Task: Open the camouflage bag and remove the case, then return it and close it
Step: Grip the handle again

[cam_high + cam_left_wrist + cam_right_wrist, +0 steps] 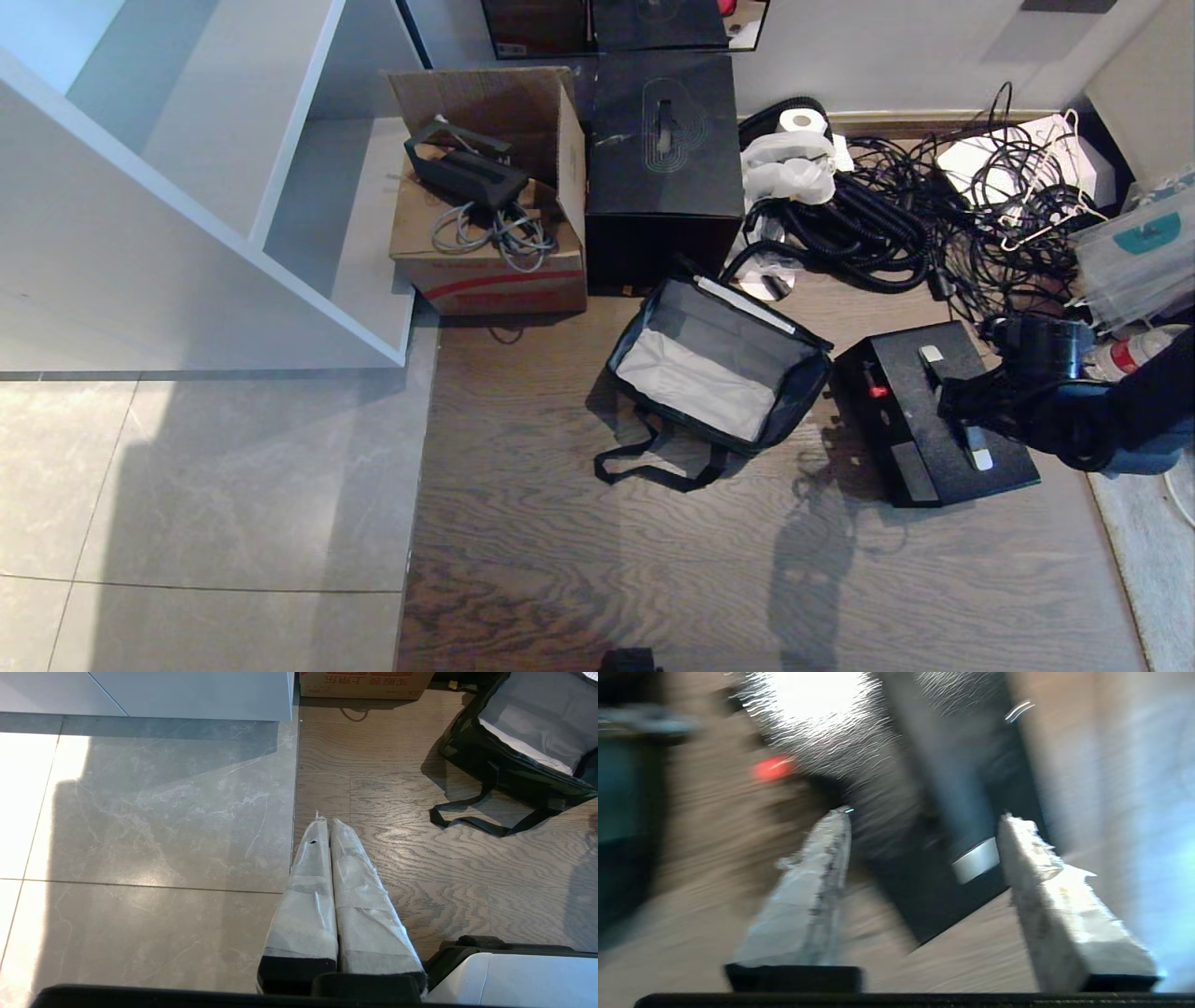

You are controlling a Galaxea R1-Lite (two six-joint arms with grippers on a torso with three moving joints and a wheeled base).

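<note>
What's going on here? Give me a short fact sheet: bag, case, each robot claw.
bag: camouflage soft bag with grey lining, on the wood floor, unzipped, nothing visible inside
case: flat black hard case with a red latch, on the floor beside the bag, outside it
right gripper: open, over the case's handle end, holding nothing
left gripper: shut, empty, parked above the floor away from the bag

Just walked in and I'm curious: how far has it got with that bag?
Done: the camouflage bag lies open, and the case sits on the floor beside it. In hand: the right gripper hovers, fingers apart, over the case's handle. Left: returning the case and closing the bag.
</note>
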